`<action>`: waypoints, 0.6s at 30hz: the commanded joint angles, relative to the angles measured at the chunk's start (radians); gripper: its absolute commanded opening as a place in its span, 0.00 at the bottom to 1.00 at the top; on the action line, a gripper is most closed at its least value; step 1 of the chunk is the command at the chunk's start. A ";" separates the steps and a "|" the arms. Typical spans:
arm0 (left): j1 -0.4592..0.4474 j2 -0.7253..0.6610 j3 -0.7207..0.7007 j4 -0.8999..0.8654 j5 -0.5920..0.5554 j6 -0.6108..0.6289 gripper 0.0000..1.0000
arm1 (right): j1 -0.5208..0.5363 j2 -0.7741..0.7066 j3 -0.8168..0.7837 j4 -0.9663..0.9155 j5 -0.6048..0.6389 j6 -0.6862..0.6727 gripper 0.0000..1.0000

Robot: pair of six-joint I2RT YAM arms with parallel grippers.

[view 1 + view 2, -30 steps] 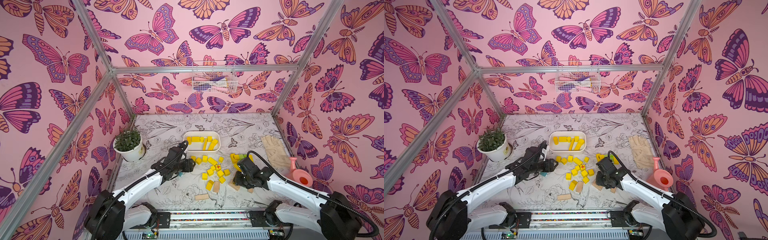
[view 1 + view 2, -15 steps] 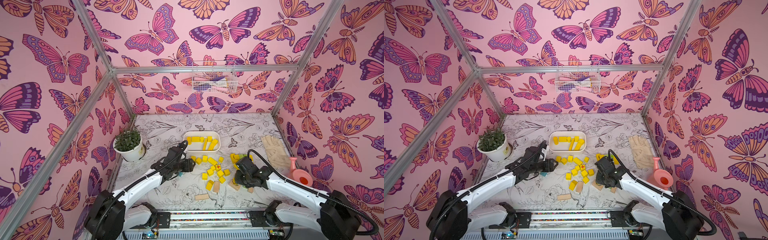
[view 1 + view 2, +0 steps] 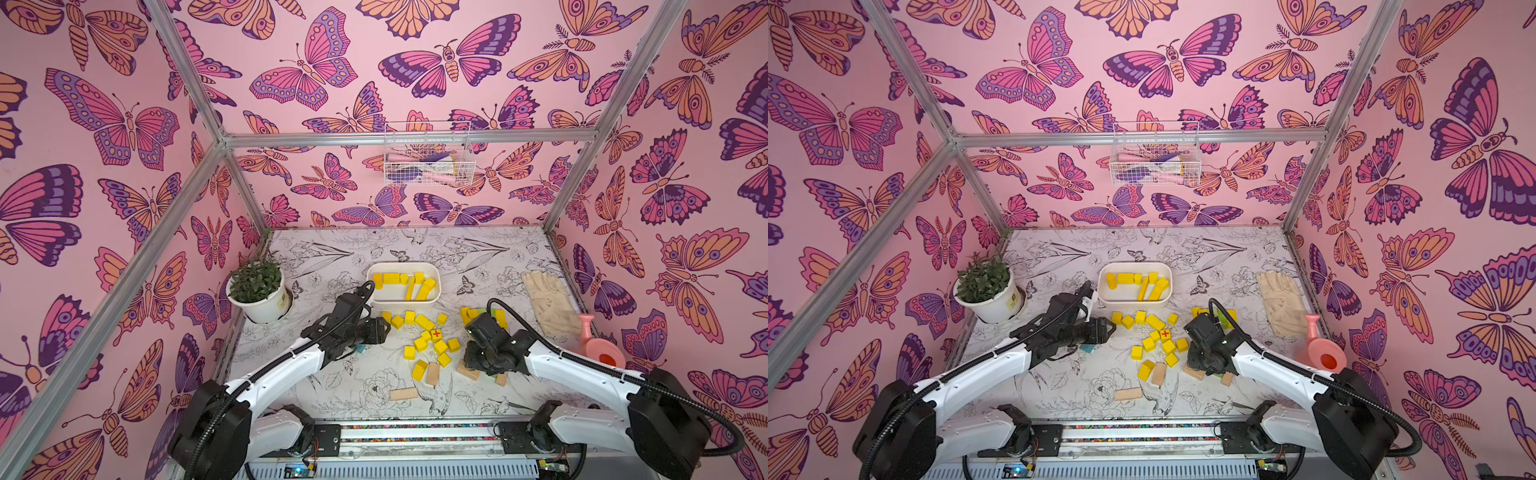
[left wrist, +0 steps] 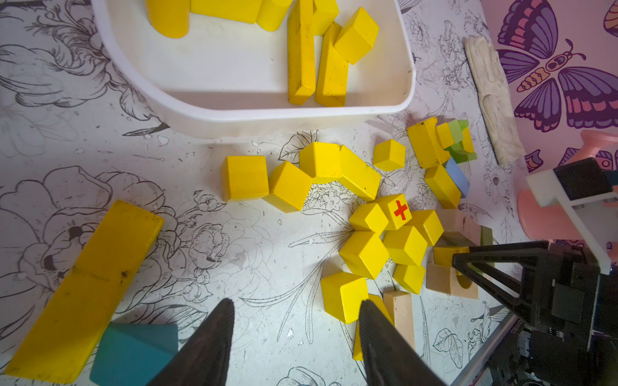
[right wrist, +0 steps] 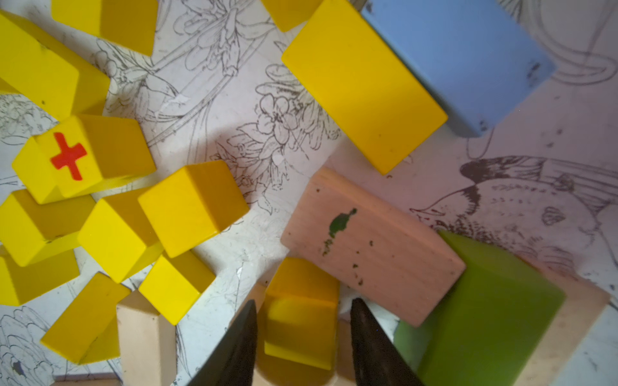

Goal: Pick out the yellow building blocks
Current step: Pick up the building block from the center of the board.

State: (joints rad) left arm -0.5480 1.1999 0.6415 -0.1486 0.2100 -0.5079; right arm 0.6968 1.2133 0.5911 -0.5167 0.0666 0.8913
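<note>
Yellow building blocks [image 3: 420, 344] are seen scattered across the middle of the flower-printed table [image 3: 353, 399], just in front of a white tray [image 3: 403, 300]. Several more, among them two long bars and a cylinder, have already been laid in it. A cube with a red cross [image 4: 398, 211] is found in the thick of the loose cluster. The left gripper [image 4: 294, 304] is held above the table beside the cluster, its fingers spread apart with nothing between them. A long yellow bar [image 4: 87, 287] and a teal block [image 4: 133, 351] are shown beside it. The right gripper [image 5: 302, 302] is pointed down over a small yellow block [image 5: 301, 320]. Its fingers are set apart on either side, with a thin gap visible at each face, so no clamp is shown. A tan block [image 5: 371, 250], a green block [image 5: 485, 317] and a blue block [image 5: 458, 60] are pictured close by. A potted plant [image 3: 257, 291], a glove [image 3: 548, 303] and a pink watering can [image 3: 598, 349] are placed along the table's edges.
</note>
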 commanded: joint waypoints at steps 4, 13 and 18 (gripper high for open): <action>0.006 0.005 -0.011 0.017 0.014 -0.013 0.60 | 0.010 0.039 0.046 -0.027 0.010 -0.011 0.47; 0.013 -0.050 -0.039 0.035 -0.008 -0.018 0.60 | 0.013 0.082 0.072 -0.043 0.008 -0.022 0.46; 0.013 -0.056 -0.042 0.041 -0.006 -0.013 0.60 | 0.013 0.078 0.054 -0.024 0.000 -0.011 0.44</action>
State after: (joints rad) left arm -0.5415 1.1587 0.6174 -0.1249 0.2115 -0.5217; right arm 0.6994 1.2984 0.6556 -0.5346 0.0662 0.8745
